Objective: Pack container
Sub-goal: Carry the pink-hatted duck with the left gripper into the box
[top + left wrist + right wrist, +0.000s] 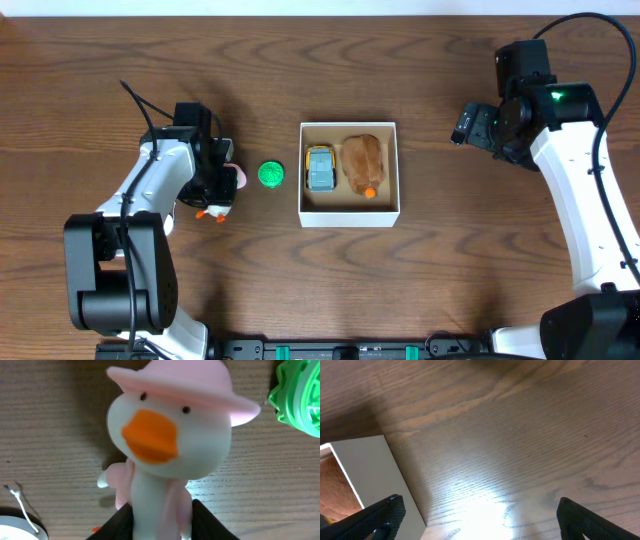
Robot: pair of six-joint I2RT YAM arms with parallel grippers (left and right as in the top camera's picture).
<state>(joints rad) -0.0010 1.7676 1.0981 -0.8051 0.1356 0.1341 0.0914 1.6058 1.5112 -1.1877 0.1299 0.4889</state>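
The left pincer (161, 522), clenched on the duck (170, 435), should lift it high over the green ball (271, 174) toward the box (349, 216) at the middle of the counter (450, 270), where a toy car (320, 168) and brown plush (362, 163) leave little room, while the right pincer (480, 515) hangs released and empty nearby.

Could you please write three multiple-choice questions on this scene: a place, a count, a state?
1. Relative to the container, the green round toy is: A. inside B. left C. right
2. Toys in the container: A. none B. four C. two
3. The left hand is: A. shut on the duck toy B. open C. unseen
1 B, it lies outside the left wall; 2 C, a toy car and a brown plush; 3 A, fingers clamp the duck's body.
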